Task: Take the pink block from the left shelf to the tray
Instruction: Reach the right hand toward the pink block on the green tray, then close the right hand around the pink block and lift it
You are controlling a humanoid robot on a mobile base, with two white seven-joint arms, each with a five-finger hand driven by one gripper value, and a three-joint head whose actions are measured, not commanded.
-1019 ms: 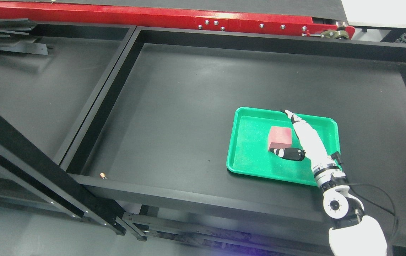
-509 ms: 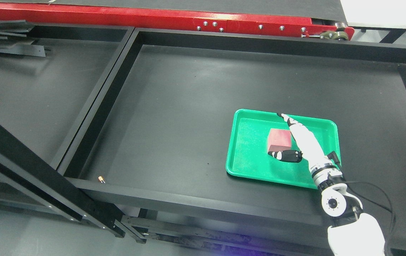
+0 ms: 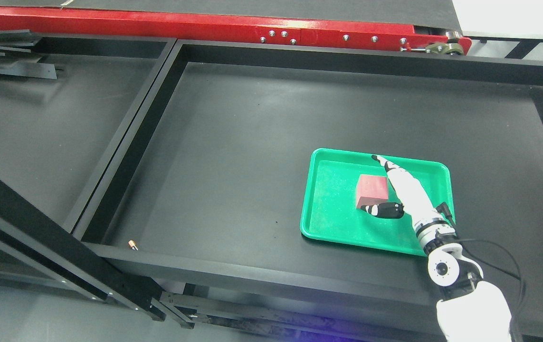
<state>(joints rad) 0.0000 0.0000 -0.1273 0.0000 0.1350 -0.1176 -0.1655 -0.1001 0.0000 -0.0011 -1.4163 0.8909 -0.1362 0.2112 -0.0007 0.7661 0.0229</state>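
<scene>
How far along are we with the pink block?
Nearly done: the pink block sits inside the green tray. In hand: the right hand lies beside it, fingers straight, thumb at its near edge. Left: pulling the hand clear of the tray.

A green tray (image 3: 328, 223) sits on a big black shelf (image 3: 233, 142). A pink block (image 3: 372, 191) lies flat inside the tray. The right hand (image 3: 402, 192) comes in from the bottom right, and its white arm reaches over the tray. Its long fingers (image 3: 381, 161) point straight along the right side of the block. Its black thumb (image 3: 385, 210) sticks out at the front of the block. A red bar (image 3: 204, 26) runs along the top. A tiny thing (image 3: 132, 244) lies near the front edge of the shelf.
</scene>
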